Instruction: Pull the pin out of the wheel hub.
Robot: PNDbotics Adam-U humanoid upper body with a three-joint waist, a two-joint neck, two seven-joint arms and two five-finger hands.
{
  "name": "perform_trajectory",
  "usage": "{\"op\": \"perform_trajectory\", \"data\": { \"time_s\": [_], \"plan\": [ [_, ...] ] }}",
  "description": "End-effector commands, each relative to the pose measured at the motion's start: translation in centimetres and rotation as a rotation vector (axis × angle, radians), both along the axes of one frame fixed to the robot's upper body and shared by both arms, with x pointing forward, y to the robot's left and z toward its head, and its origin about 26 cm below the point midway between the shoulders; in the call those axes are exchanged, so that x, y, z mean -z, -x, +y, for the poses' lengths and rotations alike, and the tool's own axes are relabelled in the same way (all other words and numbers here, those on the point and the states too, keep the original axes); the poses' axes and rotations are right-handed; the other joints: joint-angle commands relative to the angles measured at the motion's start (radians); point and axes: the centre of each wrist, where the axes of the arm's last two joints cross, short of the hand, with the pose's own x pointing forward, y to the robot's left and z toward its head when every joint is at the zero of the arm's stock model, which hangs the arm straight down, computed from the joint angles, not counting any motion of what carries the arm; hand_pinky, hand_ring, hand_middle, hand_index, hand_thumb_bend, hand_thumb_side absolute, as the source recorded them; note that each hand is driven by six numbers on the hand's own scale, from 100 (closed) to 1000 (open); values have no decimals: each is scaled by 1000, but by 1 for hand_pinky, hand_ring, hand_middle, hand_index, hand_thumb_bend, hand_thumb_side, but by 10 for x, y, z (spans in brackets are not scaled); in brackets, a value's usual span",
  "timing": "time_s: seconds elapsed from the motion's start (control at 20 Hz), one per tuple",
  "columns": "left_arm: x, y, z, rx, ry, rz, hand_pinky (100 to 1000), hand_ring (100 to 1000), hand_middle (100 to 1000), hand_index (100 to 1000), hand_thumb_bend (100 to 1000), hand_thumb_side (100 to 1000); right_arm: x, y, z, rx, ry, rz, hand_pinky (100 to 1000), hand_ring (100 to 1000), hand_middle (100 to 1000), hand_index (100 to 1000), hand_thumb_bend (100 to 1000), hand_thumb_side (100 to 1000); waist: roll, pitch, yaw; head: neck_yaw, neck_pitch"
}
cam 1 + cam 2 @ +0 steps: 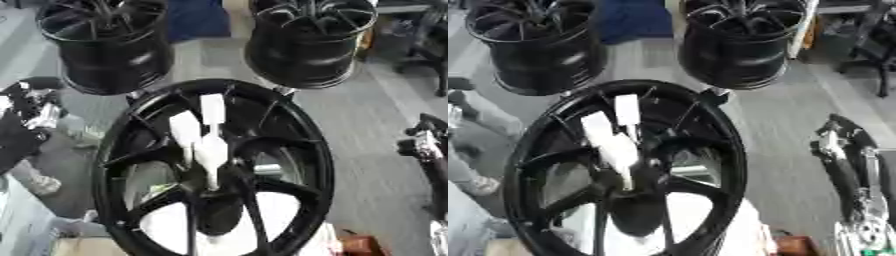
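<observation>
Starting far left, at 9 o'clock: left hand (26,112), parked well apart from the hub (114,150) and touching nothing. Can't tell how the fingers sit, just a black and silver lump at the edge.

Up at 11 o'clock, a spare black wheel (105,45) raised off the floor (376,120). Well behind the hub, so no bother.

Dead centre: the hub itself, upright and face-on to the head camera, probably so the middle is easy to reach from the front. Right in that middle, three separate pins – white, each with a block-shaped head, stems running down into the bore. Not out yet, by the look of it, and not gripped by anything.

Worth watching: black spokes (140,155) fanning out all round the pins, so any reach probably has to come straight in from the front, not from the side.

At 1 o'clock, a second wheel (311,40), just behind the hub's top rim. Further right at 2 o'clock, what looks like a chair (429,45).

Far right, at 3 to 4 o'clock: right hand (837,150), hanging near the hub but apart from it – fingers impossible to read here too. Looks like the whole pull is yet to be done.
</observation>
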Motion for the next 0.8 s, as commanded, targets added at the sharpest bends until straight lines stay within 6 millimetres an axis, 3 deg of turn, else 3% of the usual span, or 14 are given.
{"op": "perform_trajectory", "data": {
  "time_s": [0.05, 0.5, 0.8],
  "plan": [
    [-30, -5, -7, 102, -215, -89, 656, 548, 715, 804, 100, 285, -6, 0, -5, 1, 36, -12, 578, 567, 587, 805, 100, 559, 4, -12, -1, -5, -2],
    [-82, -29, -27, 337, -775, -192, 727, 561, 731, 833, 100, 247, -5, 0, -6, -19, 49, 0, 577, 566, 585, 805, 100, 555, 8, -20, -30, 9, -2],
    [-108, -29, -29, 489, -1024, -201, 751, 566, 729, 838, 100, 244, -6, -1, -4, -38, 50, -1, 577, 566, 584, 805, 100, 555, 10, -12, -55, 20, -2]
  ]
}}
